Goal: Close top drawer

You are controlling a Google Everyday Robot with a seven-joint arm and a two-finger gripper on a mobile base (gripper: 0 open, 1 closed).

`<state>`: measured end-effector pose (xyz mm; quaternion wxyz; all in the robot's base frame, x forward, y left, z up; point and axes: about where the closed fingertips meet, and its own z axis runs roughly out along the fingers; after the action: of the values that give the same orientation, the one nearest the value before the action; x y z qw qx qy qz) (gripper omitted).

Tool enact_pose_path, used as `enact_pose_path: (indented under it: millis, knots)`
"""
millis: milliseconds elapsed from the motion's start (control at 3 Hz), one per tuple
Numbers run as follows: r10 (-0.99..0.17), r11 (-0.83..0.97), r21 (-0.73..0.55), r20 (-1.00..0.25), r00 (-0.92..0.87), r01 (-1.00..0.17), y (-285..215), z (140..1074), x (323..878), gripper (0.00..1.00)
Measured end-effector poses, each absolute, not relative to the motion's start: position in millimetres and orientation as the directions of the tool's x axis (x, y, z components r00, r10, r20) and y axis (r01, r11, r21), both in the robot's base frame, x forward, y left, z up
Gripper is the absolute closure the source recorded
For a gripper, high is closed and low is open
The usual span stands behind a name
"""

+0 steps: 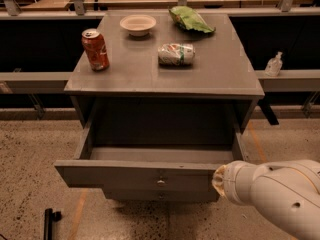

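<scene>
At the lower right of the camera view, a white robot arm (280,196) reaches in toward the left; its gripper (218,180) sits at the right end of the top drawer (130,174), up against the front panel, and whether it is spread or pressed together cannot be told; the top drawer is pulled well out from a grey cabinet (150,79), with a small round knob (160,182) at the middle of its long front; a narrower drawer front (135,195) shows just beneath it. On the cabinet top, an upright red soda can (95,49) stands at the left; a white bowl (138,24) sits at the back; a green bag (191,20) lies at the back right; a crumpled can (176,54) lies on its side near the middle. Off to the right, a small clear bottle (273,64) stands on a ledge.
</scene>
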<state>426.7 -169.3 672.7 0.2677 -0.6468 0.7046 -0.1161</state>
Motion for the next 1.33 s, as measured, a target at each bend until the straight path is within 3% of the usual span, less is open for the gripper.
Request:
enact_pose_path:
  millis: [333,667,1333]
  knots:
    - [-0.977,0.125,-0.545,-0.213,-0.008,-0.829,-171,674,438,1.0]
    - [-0.972,0.167,-0.556,-0.233,-0.04,-0.814,-191,663,490,1.0]
    - [-0.975,0.132,-0.582,-0.221,0.0,-0.803,-184,657,510,1.0]
